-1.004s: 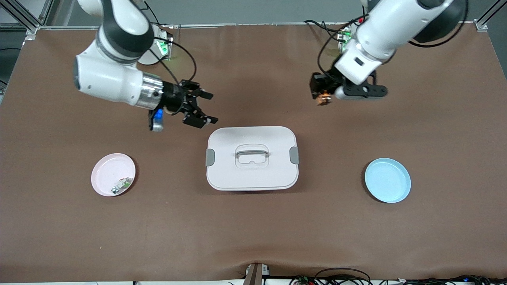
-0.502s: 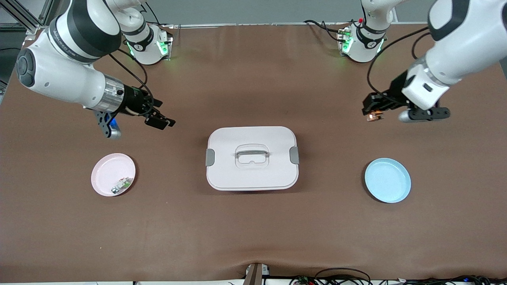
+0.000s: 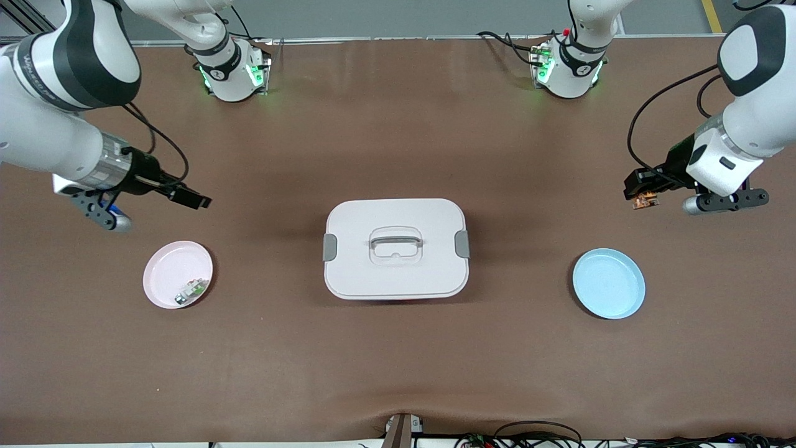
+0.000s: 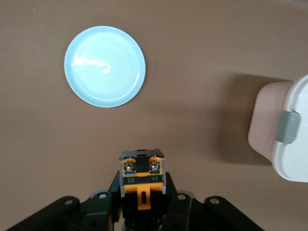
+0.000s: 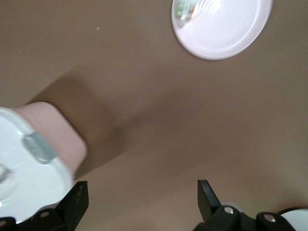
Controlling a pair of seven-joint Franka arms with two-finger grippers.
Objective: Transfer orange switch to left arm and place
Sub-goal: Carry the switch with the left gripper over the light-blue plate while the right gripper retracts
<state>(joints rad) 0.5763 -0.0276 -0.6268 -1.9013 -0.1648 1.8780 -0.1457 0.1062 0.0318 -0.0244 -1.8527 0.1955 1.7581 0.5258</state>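
From the front, the box [image 3: 395,249] sits mid-table between two plates. The left gripper [image 3: 642,198] hangs over bare table at the left arm's end, clamped on the switch [image 3: 643,201], whose orange end shows just below the fingers. The blue plate [image 3: 608,283] lies nearer the camera than the spot under that gripper, which suggests it is the drop point; the gripper is well clear of the box, as the task asks. The right gripper [image 3: 189,199] hovers over table at its own end, jaws spread and empty, beyond the pink plate [image 3: 177,274], which holds a small white-and-green part [image 3: 191,291]; this arm looks to be waiting.

In the left wrist view the switch [image 4: 142,180] is pinched upright between the fingers, terminals showing, with the blue plate [image 4: 105,66] ahead and a box corner [image 4: 284,130] off to one side.

The right wrist view shows wide, empty fingers [image 5: 207,196], the pink plate [image 5: 221,26] and a latched box corner [image 5: 33,163].
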